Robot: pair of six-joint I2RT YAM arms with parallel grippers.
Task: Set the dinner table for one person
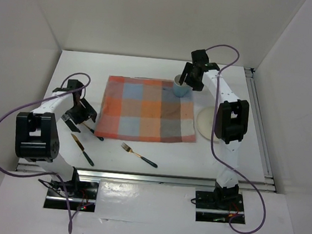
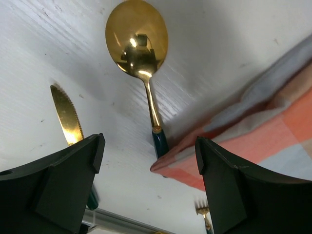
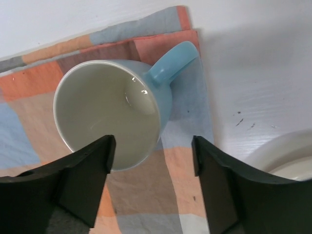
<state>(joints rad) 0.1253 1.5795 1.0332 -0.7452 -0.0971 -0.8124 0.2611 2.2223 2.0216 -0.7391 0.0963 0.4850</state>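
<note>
Dinner table was white; cloth checked orange and blue-grey; mug at its 1 o'clock pale blue; spoon gold, dark-green handle.

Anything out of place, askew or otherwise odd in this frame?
Nothing is spilled or damaged. The spoon has its handle end seemingly tucked under the near-left corner of the checked cloth. The knife and fork lie askew on the table, at differing angles.

mug — upright on checked cloth | tool — spread wide | plate rim at right
</note>
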